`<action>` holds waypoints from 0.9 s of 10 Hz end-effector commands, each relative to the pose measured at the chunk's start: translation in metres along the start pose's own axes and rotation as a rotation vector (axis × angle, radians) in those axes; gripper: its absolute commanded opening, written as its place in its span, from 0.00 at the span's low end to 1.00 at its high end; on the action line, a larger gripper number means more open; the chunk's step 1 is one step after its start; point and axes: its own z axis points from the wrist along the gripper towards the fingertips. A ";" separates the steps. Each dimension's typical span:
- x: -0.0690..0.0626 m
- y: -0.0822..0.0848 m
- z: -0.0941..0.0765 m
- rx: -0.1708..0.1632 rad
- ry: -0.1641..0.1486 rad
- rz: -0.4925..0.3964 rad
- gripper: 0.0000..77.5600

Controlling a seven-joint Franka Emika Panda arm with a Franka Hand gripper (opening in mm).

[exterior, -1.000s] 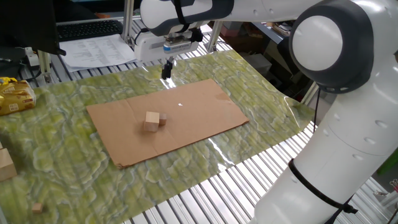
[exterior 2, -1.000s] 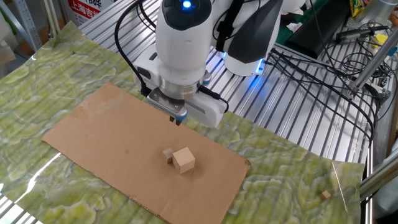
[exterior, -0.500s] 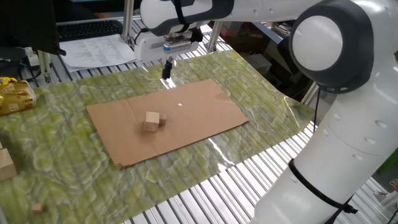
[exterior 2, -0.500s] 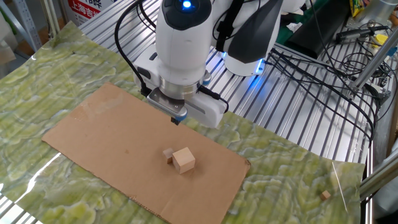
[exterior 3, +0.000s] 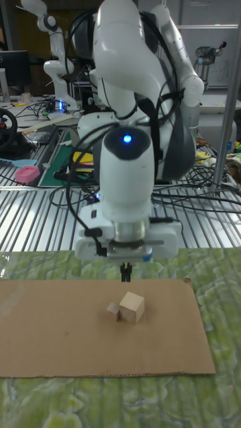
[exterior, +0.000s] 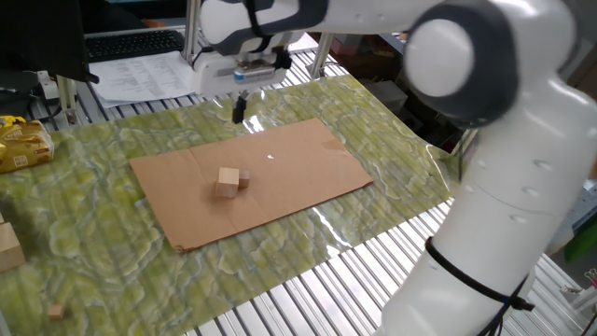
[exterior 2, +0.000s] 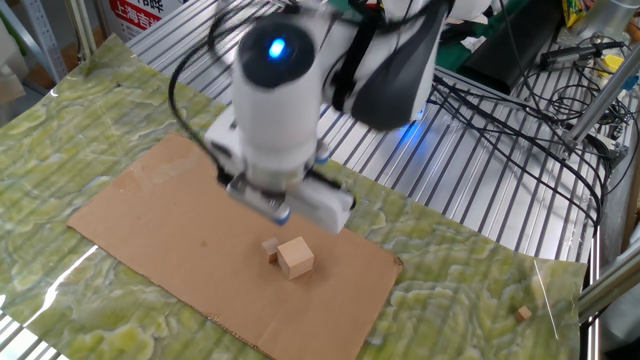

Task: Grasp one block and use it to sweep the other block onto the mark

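The larger tan cube [exterior: 228, 182] stands on the brown cardboard [exterior: 308, 168], with the smaller cube [exterior: 244, 180] touching its side. Both also show in the other fixed view, larger cube [exterior 2: 295, 257] and smaller cube [exterior 2: 270, 247], and in the tall view, larger cube [exterior 3: 132, 307] and smaller cube [exterior 3: 112, 309]. A small spot on the board, the mark [exterior: 271, 156], lies apart from the cubes. My gripper [exterior: 239, 108] hangs above the board's far edge, behind the cubes. Its fingers [exterior 3: 123, 271] are together with nothing between them.
The cardboard lies on a green patterned mat [exterior: 93, 243] over a slatted metal table. A yellow packet [exterior: 20, 145] and a wooden block [exterior: 7, 247] sit at the left edge. A tiny cube [exterior: 56, 311] lies at the front left. Cables [exterior 2: 520, 110] run across the far side.
The arm has swung, blurred in motion. The gripper has shifted slightly left in one fixed view and closer to the cubes in the other. The cubes have not moved.
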 end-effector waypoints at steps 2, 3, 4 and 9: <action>-0.021 0.003 0.021 -0.046 0.028 0.014 0.01; -0.021 0.003 0.021 -0.046 0.028 0.014 0.01; -0.020 0.002 0.020 -0.046 0.028 0.014 0.01; -0.019 0.001 0.019 -0.038 0.029 0.013 0.01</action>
